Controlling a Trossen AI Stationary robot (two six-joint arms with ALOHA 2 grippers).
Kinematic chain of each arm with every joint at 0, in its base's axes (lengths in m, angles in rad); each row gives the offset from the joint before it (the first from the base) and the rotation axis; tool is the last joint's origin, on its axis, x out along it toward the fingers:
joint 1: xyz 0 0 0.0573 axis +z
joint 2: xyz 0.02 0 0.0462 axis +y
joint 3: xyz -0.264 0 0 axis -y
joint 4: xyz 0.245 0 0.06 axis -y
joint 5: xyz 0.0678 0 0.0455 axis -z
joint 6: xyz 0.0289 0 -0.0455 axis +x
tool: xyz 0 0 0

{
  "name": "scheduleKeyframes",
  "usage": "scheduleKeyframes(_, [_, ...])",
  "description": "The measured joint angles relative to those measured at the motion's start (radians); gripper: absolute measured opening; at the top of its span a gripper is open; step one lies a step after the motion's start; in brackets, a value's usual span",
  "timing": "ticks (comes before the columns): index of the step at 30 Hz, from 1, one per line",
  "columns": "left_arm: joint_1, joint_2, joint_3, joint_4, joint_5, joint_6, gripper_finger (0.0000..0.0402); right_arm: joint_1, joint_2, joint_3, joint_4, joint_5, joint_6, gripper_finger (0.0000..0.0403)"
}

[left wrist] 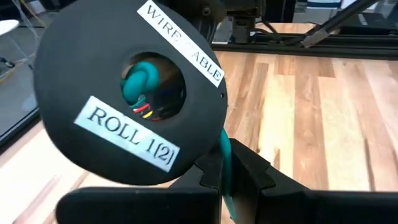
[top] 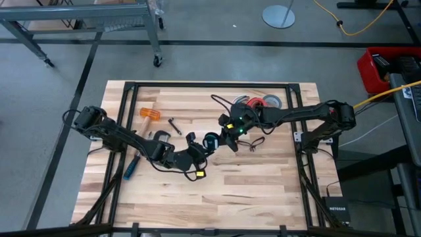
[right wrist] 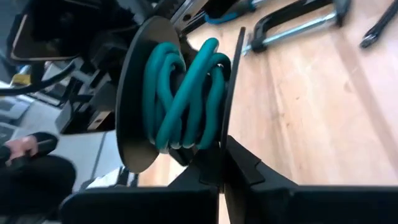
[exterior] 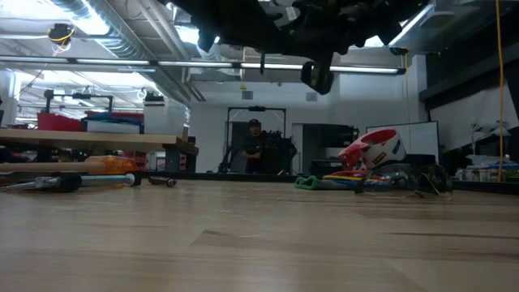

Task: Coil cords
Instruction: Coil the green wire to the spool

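Right claw [right wrist: 222,163] is pinched shut on the edge of one flange of a black spool [top: 210,141], holding it up off the worktop [top: 263,191] around the middle. The teal cord [right wrist: 186,93] is wrapped in several loops around the spool's core between the two flanges. Left claw [left wrist: 227,180] comes in from the other side, fingers closed down on a strand of that same teal cord where it drops off the spool's rim. From the left wrist camera you can see the flange's outer face with white labels, one reading "ROLL 1(2)", and a bit of teal cord plus some red and yellow bits poking through the hub hole.

A pair of clear safety glasses lies on the wood just beside the right claw, toward the right edge. Over toward the left edge there's a metal clamp [top: 160,135], a blue-handled tool [top: 131,168] and an orange-headed mallet [top: 150,114]. Red and grey tape rolls [top: 258,101] sit near the far edge, behind the right arm. In the low view a person [exterior: 254,146] stands in the room beyond the worktop.
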Motion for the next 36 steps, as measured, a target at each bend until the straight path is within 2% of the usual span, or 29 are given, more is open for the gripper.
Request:
scheduleKeyframes(6, [0.0, -0.001, -0.001, 0.001, 0.074, 0.0, 0.0012, 0.001, 0.0, 0.0, -0.018, -0.068, 0.029, 0.0003])
scheduleKeyframes(8, [0.0, -0.001, -0.005, -0.019, 0.126, 0.0, 0.0019, 0.002, -0.003, -0.001, -0.027, -0.134, 0.027, 0.0003])
scheduleKeyframes(12, [-0.002, 0.007, -0.01, -0.061, 0.146, -0.003, 0.0033, 0.005, -0.009, 0.001, -0.014, -0.255, 0.025, 0.0003])
scheduleKeyframes(21, [-0.002, 0.003, -0.006, -0.041, 0.136, -0.006, 0.0022, 0.01, -0.005, 0.001, -0.019, -0.239, 0.024, 0.0003])
scheduleKeyframes(26, [-0.017, 0.003, -0.006, -0.095, 0.139, -0.004, 0.0025, 0.01, -0.004, 0.001, -0.02, -0.234, 0.022, 0.0003])
scheduleKeyframes(30, [-0.027, 0.003, -0.005, -0.124, 0.139, 0.012, 0.0051, 0.009, -0.004, 0.001, -0.027, -0.229, 0.002, 0.0003])
scheduleKeyframes(36, [-0.005, 0.002, -0.004, -0.128, 0.138, -0.049, 0.0109, 0.009, -0.003, 0.001, -0.082, -0.204, -0.073, 0.0003])
